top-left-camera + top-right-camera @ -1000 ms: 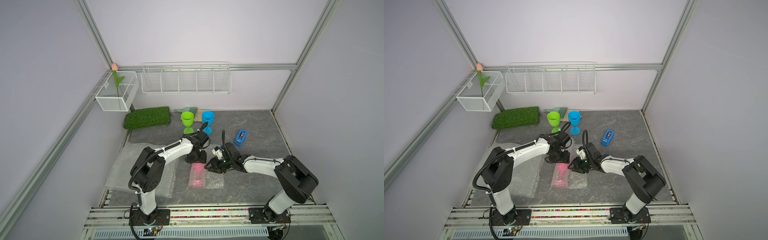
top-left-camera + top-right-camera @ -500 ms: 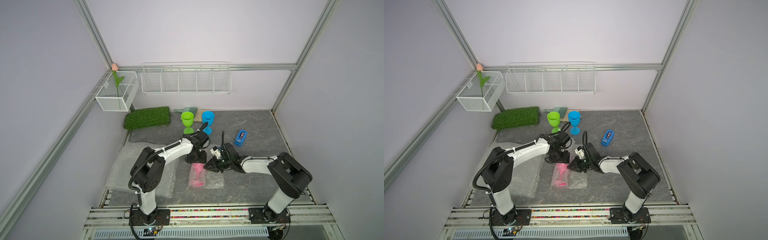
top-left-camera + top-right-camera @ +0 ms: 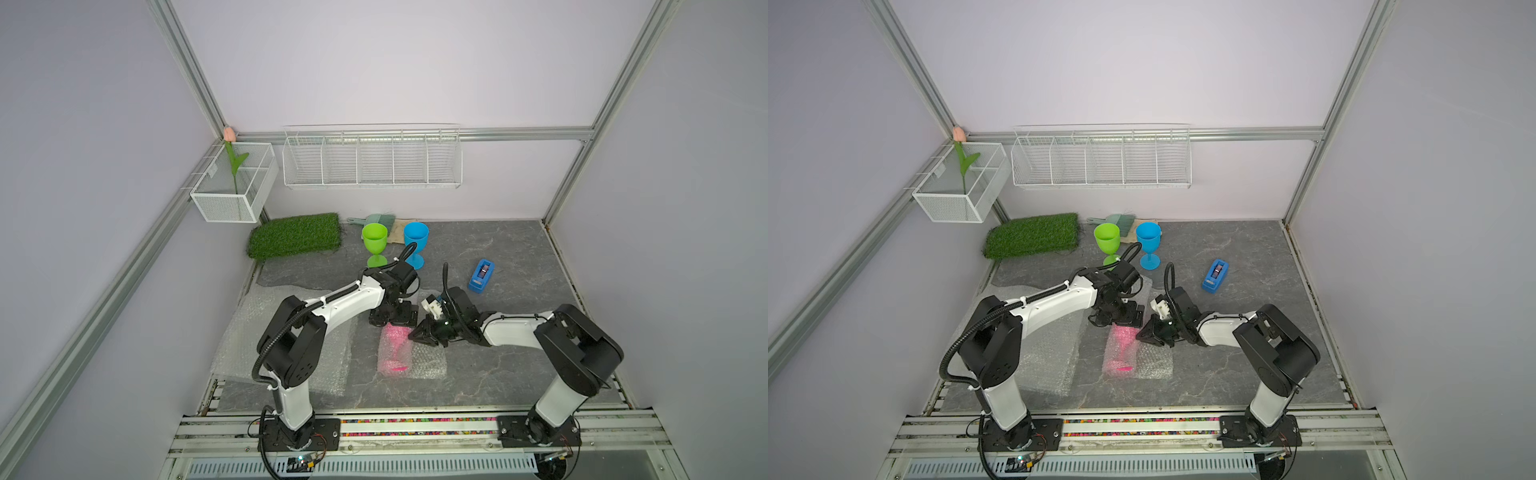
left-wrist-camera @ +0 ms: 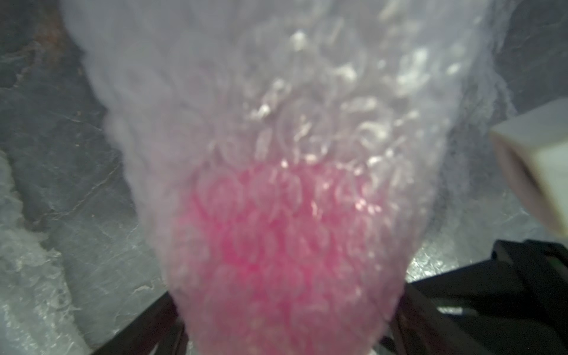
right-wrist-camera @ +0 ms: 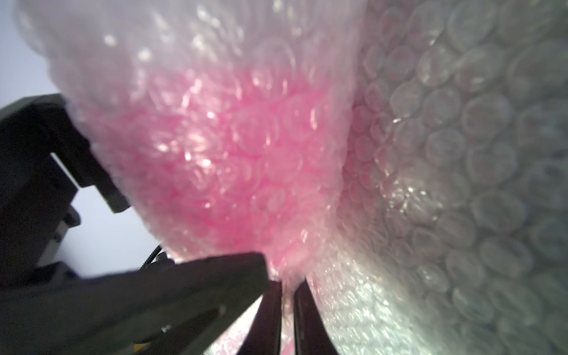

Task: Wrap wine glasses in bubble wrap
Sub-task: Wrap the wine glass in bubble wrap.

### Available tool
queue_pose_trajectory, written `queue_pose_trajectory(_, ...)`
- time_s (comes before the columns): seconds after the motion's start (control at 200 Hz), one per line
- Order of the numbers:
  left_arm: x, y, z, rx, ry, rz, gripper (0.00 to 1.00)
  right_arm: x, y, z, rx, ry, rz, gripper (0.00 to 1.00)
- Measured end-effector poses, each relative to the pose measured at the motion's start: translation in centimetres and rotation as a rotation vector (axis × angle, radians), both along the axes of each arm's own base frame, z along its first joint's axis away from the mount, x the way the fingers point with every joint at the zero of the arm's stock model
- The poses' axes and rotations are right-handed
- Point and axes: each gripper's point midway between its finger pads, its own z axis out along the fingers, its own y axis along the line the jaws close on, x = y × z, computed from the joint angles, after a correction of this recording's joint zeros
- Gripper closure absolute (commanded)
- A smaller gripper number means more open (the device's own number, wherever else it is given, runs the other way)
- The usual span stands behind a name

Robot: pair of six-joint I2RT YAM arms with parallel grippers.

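The pink wine glass [image 3: 394,348] lies on its side mid-table, rolled in bubble wrap [image 3: 428,361], in both top views. My left gripper [image 3: 392,318] stands open at its far end, fingers either side of the wrapped bundle [image 4: 276,246]. My right gripper [image 3: 419,334] is at the bundle's right side, shut on a fold of the bubble wrap [image 5: 399,184]; its thin fingers [image 5: 273,316] pinch the film. The green wine glass [image 3: 375,243] and the blue wine glass [image 3: 415,241] stand upright and bare behind the arms.
More bubble wrap sheets [image 3: 249,332] lie flat at the left under the left arm. A blue tape dispenser [image 3: 481,276] sits to the right, a green turf mat [image 3: 295,235] and a small brush [image 3: 376,218] at the back. Wire baskets [image 3: 372,160] hang on the wall.
The left gripper's jaws have spread wider around the wrapped pink glass. The right gripper has closed on the wrap's edge. Both arms have barely shifted.
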Motion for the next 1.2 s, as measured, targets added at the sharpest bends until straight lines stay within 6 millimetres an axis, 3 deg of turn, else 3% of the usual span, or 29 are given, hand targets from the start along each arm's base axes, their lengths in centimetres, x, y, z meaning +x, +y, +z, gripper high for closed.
queue_pose_trajectory(0.295,-0.1,-0.1,3.3,-0.069,-0.051,-0.019,0.03,0.0,-0.6,-0.5,-0.013,0.008,-0.007,0.88)
queue_pose_trajectory(0.465,0.6,0.6,4.2,-0.098,-0.068,0.001,0.02,-0.2,-0.9,-1.0,-0.025,0.015,-0.011,0.88)
queue_pose_trajectory(0.645,0.6,1.2,3.3,-0.117,-0.038,0.011,0.01,-0.3,-1.4,-1.5,-0.038,0.019,-0.016,0.88)
queue_pose_trajectory(1.045,0.3,-1.7,0.1,-0.217,0.056,-0.039,0.05,-0.5,-2.7,-2.7,-0.09,0.038,-0.033,0.88)
queue_pose_trajectory(1.2,0.1,-3.1,-0.9,-0.252,0.081,-0.062,0.11,-0.6,-3.4,-2.8,-0.118,0.039,-0.037,0.85)
